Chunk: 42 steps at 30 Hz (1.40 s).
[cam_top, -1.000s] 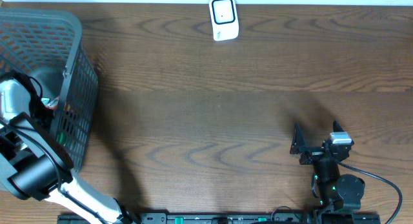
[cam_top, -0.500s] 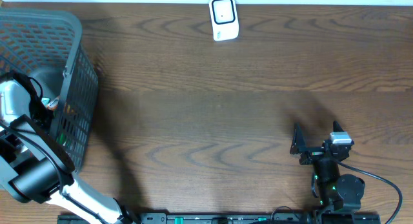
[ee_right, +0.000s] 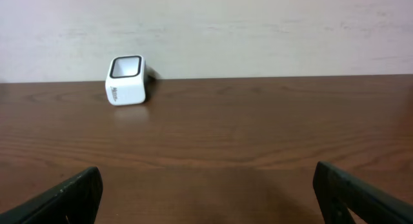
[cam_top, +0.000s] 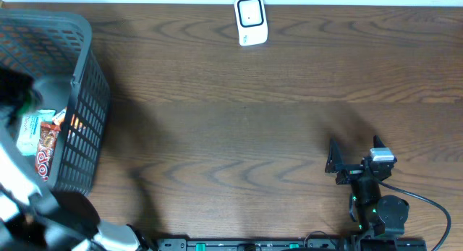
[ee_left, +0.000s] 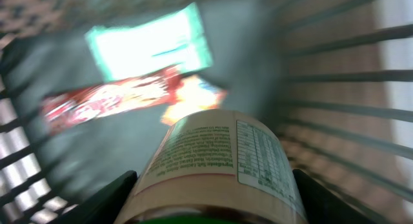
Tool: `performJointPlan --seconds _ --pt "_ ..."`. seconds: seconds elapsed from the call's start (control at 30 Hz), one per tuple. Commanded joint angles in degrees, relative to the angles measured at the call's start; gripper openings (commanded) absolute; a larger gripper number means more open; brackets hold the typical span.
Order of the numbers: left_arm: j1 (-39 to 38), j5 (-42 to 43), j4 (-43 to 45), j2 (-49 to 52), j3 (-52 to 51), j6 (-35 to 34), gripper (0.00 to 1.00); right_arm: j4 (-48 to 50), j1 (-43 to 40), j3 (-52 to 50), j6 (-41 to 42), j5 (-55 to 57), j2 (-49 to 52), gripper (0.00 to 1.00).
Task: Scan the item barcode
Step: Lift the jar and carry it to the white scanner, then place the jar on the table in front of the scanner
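- Dark wood-grain bench (cam_top: 253,121); grey plastic lattice basket (cam_top: 79,113) at its left edge.
- Left end effector (ee_left: 213,184): above the basket, part closed, both fingers against a round labelled jar (ee_left: 219,153). View blurred.
- Change: the left arm has shifted clear, uncovering a pale green packet (cam_top: 30,128) and a red wrapper (cam_top: 45,150).
- White rounded scanner (cam_top: 251,19): far edge, centre.
- Right end effector (ee_right: 206,179): fully spread, holding nothing, unmoved.

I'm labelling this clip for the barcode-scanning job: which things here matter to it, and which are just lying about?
For the job: labelled bottle, held by the left gripper; white barcode scanner.
Lying about: basket; red wrapper, pale green packet and orange packet inside it; open right gripper.
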Motion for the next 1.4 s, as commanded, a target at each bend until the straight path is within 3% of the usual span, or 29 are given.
performJointPlan --seconds 0.0,0.17,0.37,0.6,0.9,1.2,1.37 --pt "-0.81 10.19 3.13 -6.34 2.40 0.07 0.57 -0.17 0.61 -0.07 0.59 0.28 -0.22 0.99" --pt "-7.48 15.34 8.11 -12.63 2.40 0.11 0.58 -0.17 0.61 -0.07 0.59 0.28 -0.22 0.99" --pt "-26.62 14.95 9.75 -12.22 1.97 0.20 0.57 -0.17 0.61 -0.07 0.59 0.28 -0.22 0.99" --pt "-50.45 3.15 9.81 -3.39 -0.81 -0.20 0.57 -0.17 0.61 -0.07 0.59 0.28 -0.22 0.99" --pt "-66.34 -8.04 5.55 15.21 -2.25 -21.75 0.57 -0.17 0.61 -0.07 0.59 0.28 -0.22 0.99" --pt "-69.59 -8.24 5.60 29.51 -2.25 -47.54 0.57 -0.17 0.61 -0.07 0.59 0.28 -0.22 0.99" --pt "-69.77 -5.68 6.34 33.33 -2.25 -53.31 0.58 -0.17 0.61 -0.07 0.59 0.28 -0.22 0.99"
